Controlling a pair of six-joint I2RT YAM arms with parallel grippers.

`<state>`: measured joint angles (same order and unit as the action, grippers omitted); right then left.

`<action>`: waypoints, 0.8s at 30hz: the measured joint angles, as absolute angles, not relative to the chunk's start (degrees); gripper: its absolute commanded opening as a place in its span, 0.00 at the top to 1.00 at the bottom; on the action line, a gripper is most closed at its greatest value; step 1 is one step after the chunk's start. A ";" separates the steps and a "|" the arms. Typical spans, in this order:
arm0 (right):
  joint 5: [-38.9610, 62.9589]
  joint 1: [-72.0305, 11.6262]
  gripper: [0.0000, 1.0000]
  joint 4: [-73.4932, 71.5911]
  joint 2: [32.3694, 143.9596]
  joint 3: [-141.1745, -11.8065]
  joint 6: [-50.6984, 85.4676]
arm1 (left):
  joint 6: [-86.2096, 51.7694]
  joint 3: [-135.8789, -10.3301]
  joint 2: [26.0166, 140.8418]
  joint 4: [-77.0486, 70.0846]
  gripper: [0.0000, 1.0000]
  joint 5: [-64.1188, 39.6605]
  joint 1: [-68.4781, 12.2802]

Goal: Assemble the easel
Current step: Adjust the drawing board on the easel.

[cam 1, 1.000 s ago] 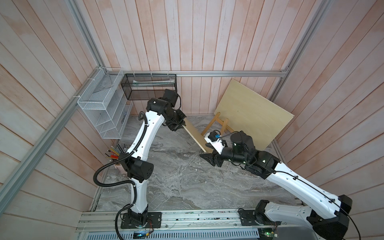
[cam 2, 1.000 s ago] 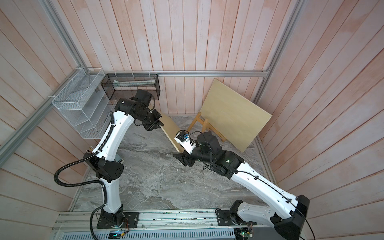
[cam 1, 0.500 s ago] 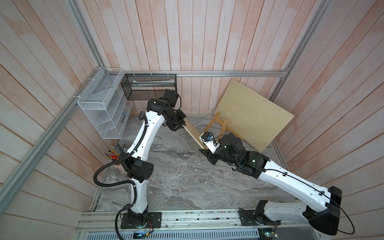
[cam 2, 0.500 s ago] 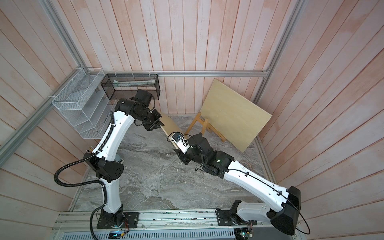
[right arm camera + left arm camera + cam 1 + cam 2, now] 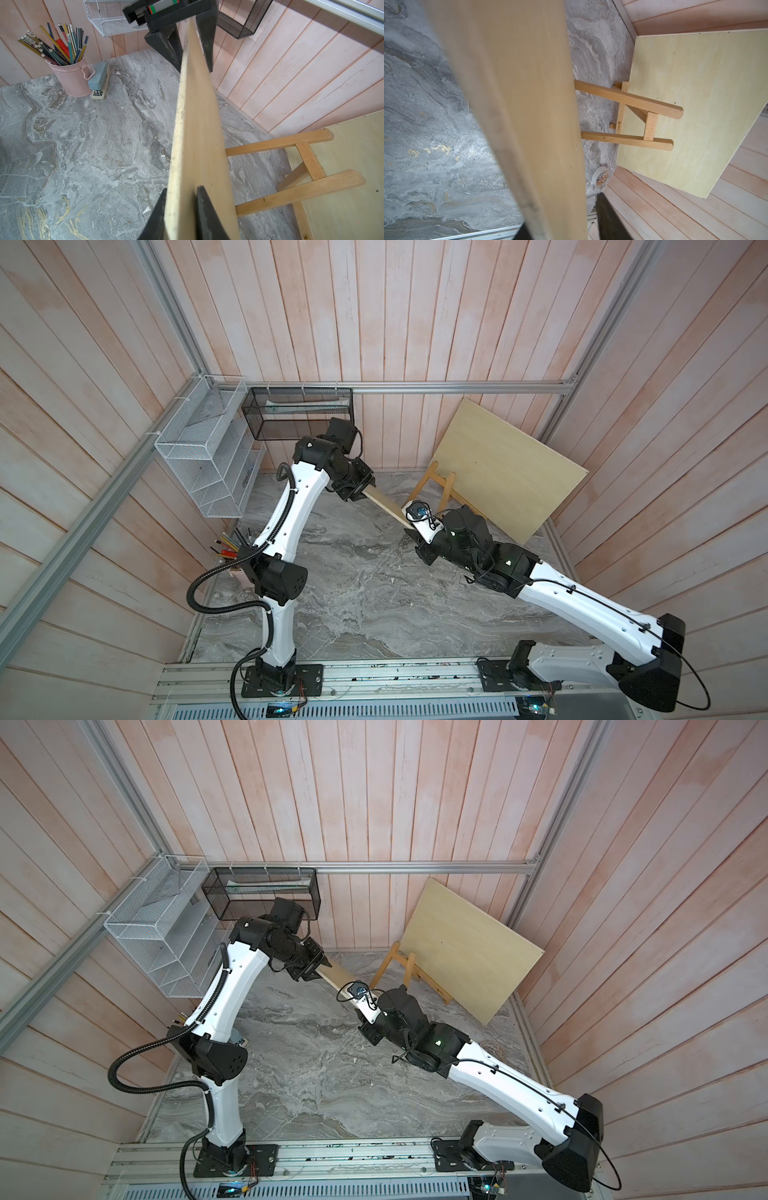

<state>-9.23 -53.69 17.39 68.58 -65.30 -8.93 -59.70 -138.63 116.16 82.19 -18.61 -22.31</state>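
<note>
- Easel (image 5: 423, 485) first: you'll find it at the back of the bench (image 5: 365, 593), right up against the big pale panel (image 5: 507, 472) that leans on the wall.
- Whether the easel props the panel or only stands before it, you cannot tell from here.
- Neither claw touches the easel. It sits near the right claw (image 5: 182, 189), off to one side of the narrow board (image 5: 384, 506).
- That board hangs edge-up above the bench, spanning from one claw to the other in both top views.
- Right claw: look at the right wrist view, where both black fingers (image 5: 207, 214) press flat on the board's two faces. That's a pinch on its near end.
- Left claw (image 5: 193, 67): its jaws are spread wider than the board is thick and straddle the far end.
- One left finger (image 5: 166, 47) lies against the board, while the other stands off with a sliver of wall showing between.
- Your left wrist view agrees: the easel (image 5: 629, 99) is well beyond the board (image 5: 508, 104).
</note>
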 measured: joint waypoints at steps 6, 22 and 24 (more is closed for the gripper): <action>-10.07 -53.49 1.00 17.37 68.40 -65.19 -8.58 | -59.33 -138.63 116.14 81.52 0.26 -19.14 -22.17; 4.08 -36.95 1.00 16.23 63.26 -63.24 -6.44 | -58.02 -138.63 110.67 80.09 0.24 -16.16 -19.00; 6.96 -34.28 1.00 16.27 63.07 -63.24 -6.92 | -57.95 -138.63 110.15 80.12 0.24 -15.90 -18.90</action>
<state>6.96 -34.28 16.27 63.07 -63.24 -6.92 -57.95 -138.63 110.15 80.12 -15.90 -18.90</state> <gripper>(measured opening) 0.177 0.759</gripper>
